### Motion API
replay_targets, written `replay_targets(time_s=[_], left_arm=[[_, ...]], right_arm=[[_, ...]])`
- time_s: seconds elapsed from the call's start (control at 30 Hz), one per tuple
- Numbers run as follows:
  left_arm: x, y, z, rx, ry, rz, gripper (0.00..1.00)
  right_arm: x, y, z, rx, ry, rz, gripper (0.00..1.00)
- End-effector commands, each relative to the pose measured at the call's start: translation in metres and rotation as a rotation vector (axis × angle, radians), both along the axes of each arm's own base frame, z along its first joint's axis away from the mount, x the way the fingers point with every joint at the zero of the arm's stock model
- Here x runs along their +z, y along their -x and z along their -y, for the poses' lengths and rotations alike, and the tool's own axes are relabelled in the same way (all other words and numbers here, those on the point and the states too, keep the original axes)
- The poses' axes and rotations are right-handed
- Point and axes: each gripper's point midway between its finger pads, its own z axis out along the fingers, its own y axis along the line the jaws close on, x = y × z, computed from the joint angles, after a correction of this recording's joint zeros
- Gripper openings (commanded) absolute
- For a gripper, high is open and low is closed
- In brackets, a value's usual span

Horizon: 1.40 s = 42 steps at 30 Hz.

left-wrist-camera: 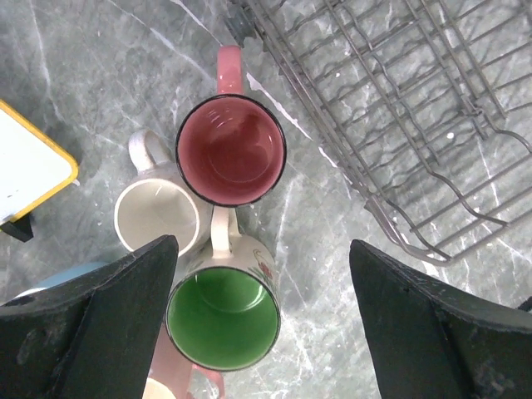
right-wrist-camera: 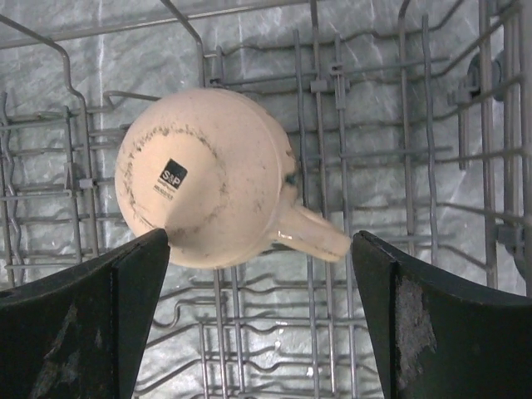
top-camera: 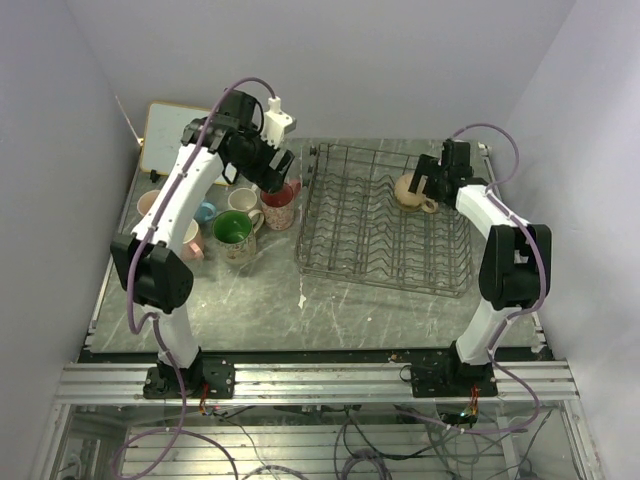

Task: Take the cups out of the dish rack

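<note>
Left of the dish rack [top-camera: 385, 262]: mugs stand upright in a tight cluster on the table [top-camera: 330, 310]. They include the light blue mug [top-camera: 205, 212], cream-white mug [left-wrist-camera: 158, 218], green-lined mug [left-wrist-camera: 223, 316] and dark pink-red mug [left-wrist-camera: 231, 150]; the last 3 are touching or nearly so. Left gripper [left-wrist-camera: 262, 245] hovers above them, jaws spread wide, nothing between them.

Rack: only 1 mug seen inside, the tan mug [right-wrist-camera: 204, 179]. It sits upside down on the tines in the far right part, base up. Its handle [right-wrist-camera: 320, 237] sticks out sideways, roughly along the line from one finger to the other.

Right gripper [right-wrist-camera: 258, 237] hangs above it, jaws released, empty. The mug body lies just ahead of the fingertips, off-centre toward 1 finger; the handle reaches toward the other.

Judgement: the right arm is far nearer; the left is well apart, beyond the rack's other side. The next move needs the jaws carried forward over the body, and turned or offset so the handle clears the pads. Task nearly complete: 1 mug left
</note>
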Motion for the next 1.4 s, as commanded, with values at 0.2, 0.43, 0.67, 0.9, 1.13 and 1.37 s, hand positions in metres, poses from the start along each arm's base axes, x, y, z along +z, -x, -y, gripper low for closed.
replay_targets(time_s=[0.2,0.43,0.67,0.9,1.13,1.37], left_arm=[[0.024,0.030,-0.009,-0.048,0.012,0.025,0.95],[0.033,0.034,-0.010,-0.032,0.028,0.042,0.95],[0.047,0.039,-0.010,-0.018,0.052,0.068,0.94],[0.056,0.047,-0.012,-0.011,0.064,0.078,0.94],[0.059,0.054,-0.016,-0.010,0.061,0.082,0.94],[0.056,0.057,-0.017,-0.017,0.058,0.077,0.94]], right_arm=[[-0.002,-0.024,-0.017,0.163,-0.070,0.062,0.90],[-0.002,0.003,-0.037,0.190,-0.185,0.067,0.88],[0.003,0.023,-0.043,0.161,-0.227,0.070,0.87],[-0.010,0.027,-0.035,0.086,-0.081,-0.011,0.83],[-0.021,0.023,-0.012,0.020,0.032,-0.073,0.78],[-0.030,0.015,-0.027,0.087,0.021,-0.093,0.72]])
